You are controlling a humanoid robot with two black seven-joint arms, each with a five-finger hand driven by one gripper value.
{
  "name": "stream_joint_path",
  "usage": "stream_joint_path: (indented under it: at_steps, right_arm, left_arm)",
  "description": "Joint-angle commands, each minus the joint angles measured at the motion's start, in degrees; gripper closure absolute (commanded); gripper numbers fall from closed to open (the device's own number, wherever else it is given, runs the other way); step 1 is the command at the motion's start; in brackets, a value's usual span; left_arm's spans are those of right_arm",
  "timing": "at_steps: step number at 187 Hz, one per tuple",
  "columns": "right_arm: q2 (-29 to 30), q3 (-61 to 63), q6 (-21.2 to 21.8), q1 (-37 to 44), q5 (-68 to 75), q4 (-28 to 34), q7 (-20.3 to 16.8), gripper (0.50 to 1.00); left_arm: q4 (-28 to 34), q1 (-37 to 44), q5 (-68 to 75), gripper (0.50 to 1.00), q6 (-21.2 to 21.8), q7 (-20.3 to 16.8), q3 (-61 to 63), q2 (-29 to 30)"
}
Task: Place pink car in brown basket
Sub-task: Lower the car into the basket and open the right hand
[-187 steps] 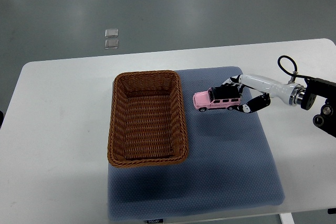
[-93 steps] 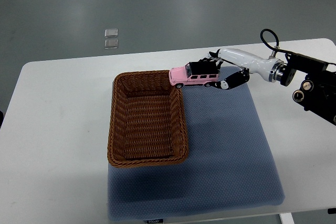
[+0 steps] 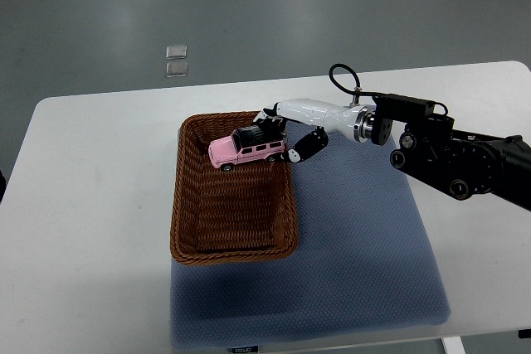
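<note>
A pink toy car (image 3: 245, 149) with a black roof hangs over the far part of the brown wicker basket (image 3: 187, 221), nose pointing left. My right hand (image 3: 280, 136) is shut on the car's rear end, white fingers above and dark fingertips (image 3: 300, 152) below. Its arm reaches in from the right edge across the mat. The basket is rectangular and holds nothing else. The left arm does not show.
A blue-grey mat (image 3: 365, 263) covers the white table (image 3: 91, 230) under and to the right of the basket. Two small clear squares (image 3: 175, 60) lie on the grey floor beyond the table.
My right hand has carried the pink car leftward, from above the mat, past the basket's right rim, to over the basket's inside.
</note>
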Motion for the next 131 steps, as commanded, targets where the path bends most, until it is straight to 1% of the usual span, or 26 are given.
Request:
stream_joint_path:
  at_steps: [1, 6, 11, 22, 25, 32, 39, 48, 52, 57, 58, 59, 67, 81, 109, 131]
  right_arm:
    - [0.1, -0.92, -0.01, -0.18, -0.01, -0.09, -0.05, 0.82]
    - [0.1, -1.01, -0.01, -0.26, -0.01, -0.09, -0.05, 0.814]
    - [0.1, -1.18, 0.08, -0.26, -0.01, -0.09, -0.05, 0.791]
    - [0.1, -1.18, -0.01, -0.35, -0.01, -0.09, -0.14, 0.762]
    - [0.1, -1.18, -0.01, -0.26, -0.01, -0.09, -0.23, 0.748]
    - [0.1, -1.18, -0.01, -0.26, -0.01, -0.09, -0.23, 0.742]
    - [0.1, -1.18, -0.18, -0.26, -0.01, -0.09, -0.23, 0.711]
    - [0.1, -1.1, -0.27, -0.26, -0.01, -0.09, -0.23, 0.701]
    - [0.1, -1.1, -0.36, -0.26, -0.01, -0.09, -0.23, 0.685]
    - [0.18, -1.1, -0.36, -0.26, -0.01, -0.09, -0.23, 0.648]
    - [0.18, -1.1, -0.36, -0.26, -0.01, -0.09, -0.23, 0.648]
    - [0.18, -1.1, -0.36, -0.35, 0.08, -0.09, -0.23, 0.636]
    - [0.18, -1.01, -0.36, -0.26, 0.08, -0.09, -0.23, 0.617]
    - [0.01, -0.83, -0.45, -0.26, 0.17, -0.09, -0.23, 0.609]
    - [-0.69, 0.66, -0.8, -0.26, 0.87, -0.09, -0.23, 0.611]
    - [-1.31, 7.96, -1.5, -0.79, 1.75, -0.27, -0.23, 0.611]
  left_arm:
    - [-0.11, -0.09, 0.0, 0.5, -0.02, 0.0, 0.08, 0.0]
    - [-0.02, -0.09, 0.0, 0.5, -0.02, 0.0, 0.08, 0.0]
    - [-0.11, 0.0, 0.0, 0.5, -0.02, 0.0, 0.08, 0.0]
    - [-0.11, -0.09, 0.0, 0.5, -0.02, 0.0, 0.08, 0.0]
    - [-0.02, -0.09, 0.0, 0.5, -0.02, 0.0, 0.08, 0.0]
    - [-0.02, -0.09, 0.0, 0.5, -0.02, 0.0, 0.08, 0.0]
    - [-0.11, -0.09, 0.0, 0.5, -0.02, 0.0, 0.08, 0.0]
    - [-0.11, -0.09, 0.0, 0.5, -0.02, 0.0, 0.08, 0.0]
    - [-0.11, -0.09, 0.0, 0.5, -0.02, 0.0, 0.08, 0.0]
    - [-0.11, -0.09, 0.0, 0.5, -0.02, 0.0, 0.08, 0.0]
    - [-0.11, -0.09, 0.0, 0.5, -0.02, 0.0, 0.08, 0.0]
    - [-0.11, -0.09, 0.0, 0.5, -0.02, 0.0, 0.08, 0.0]
    - [-0.11, -0.09, 0.0, 0.5, -0.02, 0.0, 0.08, 0.0]
    - [-0.11, -0.09, 0.0, 0.5, -0.02, 0.0, 0.08, 0.0]
    - [-0.11, -0.09, 0.0, 0.5, -0.02, 0.0, 0.08, 0.0]
    - [-0.11, -0.09, 0.0, 0.5, -0.02, 0.0, 0.08, 0.0]
